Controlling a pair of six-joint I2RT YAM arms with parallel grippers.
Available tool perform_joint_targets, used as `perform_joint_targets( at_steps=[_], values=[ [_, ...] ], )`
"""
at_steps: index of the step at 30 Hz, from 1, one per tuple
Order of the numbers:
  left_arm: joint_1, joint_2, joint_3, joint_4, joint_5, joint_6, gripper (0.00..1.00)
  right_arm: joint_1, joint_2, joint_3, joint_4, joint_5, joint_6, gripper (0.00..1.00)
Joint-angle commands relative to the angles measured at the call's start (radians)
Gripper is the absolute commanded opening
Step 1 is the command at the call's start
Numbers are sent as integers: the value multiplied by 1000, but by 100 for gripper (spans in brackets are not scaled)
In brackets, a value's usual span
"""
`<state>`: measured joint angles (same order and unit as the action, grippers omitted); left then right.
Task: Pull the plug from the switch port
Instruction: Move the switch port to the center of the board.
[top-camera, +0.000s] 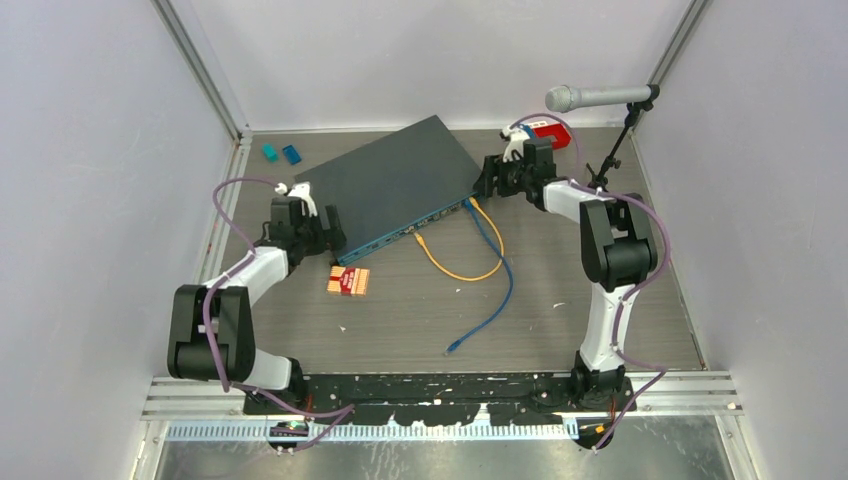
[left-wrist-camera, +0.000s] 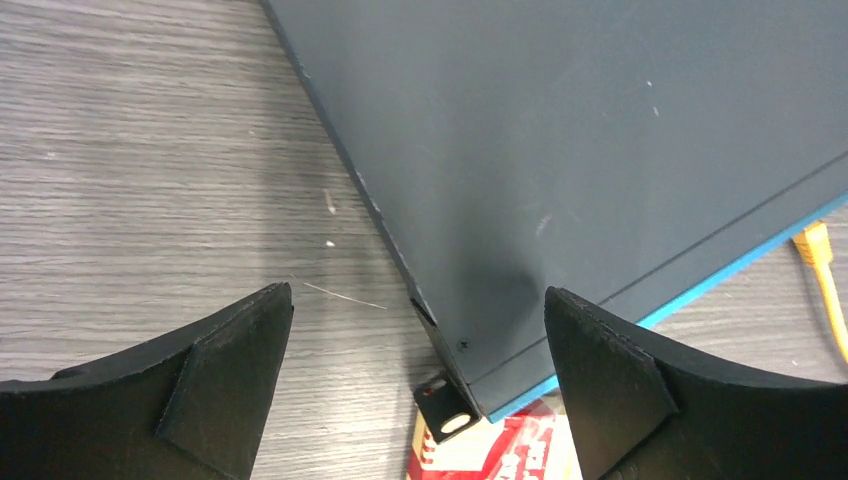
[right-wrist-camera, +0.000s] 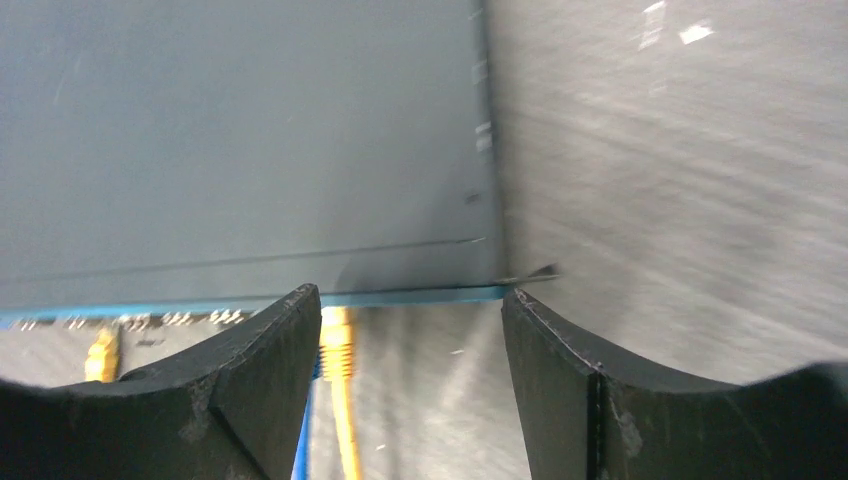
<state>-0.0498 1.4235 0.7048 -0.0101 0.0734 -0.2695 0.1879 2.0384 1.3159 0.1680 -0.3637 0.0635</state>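
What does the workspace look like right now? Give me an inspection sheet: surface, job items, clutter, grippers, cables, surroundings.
Surface: grey wood-grain table.
Job's things: switch lying flat, skewed, sockets facing the arms; yellow plug at its front edge.
Clutter: red-and-yellow packet by its near-left corner; one teal and one blue piece back left; red-and-white object back right.
Grippers: left gripper open, straddling the near-left corner; right gripper open at the right front corner.
Cables: yellow cable looped, blue cable trailing toward the arms.
Surroundings: pale walls; microphone on a stand, back right.
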Motion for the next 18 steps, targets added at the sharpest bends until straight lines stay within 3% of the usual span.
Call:
perform_joint_targets(
  at_steps=[1, 9, 13, 18],
  values=[
    [7, 7, 60, -68, 115, -21, 100, 86, -29, 5, -131, -169, 3, 72],
    [8, 43, 115, -197, 298, 44, 100, 80, -7, 69, -191, -157, -89, 72],
    [7, 34, 117, -228, 376, 90, 92, 81, -60, 58, -210, -111, -136, 73],
    [7, 3, 114, -253, 377, 157, 90, 95, -117, 64, -285, -40, -272, 75]
  ],
)
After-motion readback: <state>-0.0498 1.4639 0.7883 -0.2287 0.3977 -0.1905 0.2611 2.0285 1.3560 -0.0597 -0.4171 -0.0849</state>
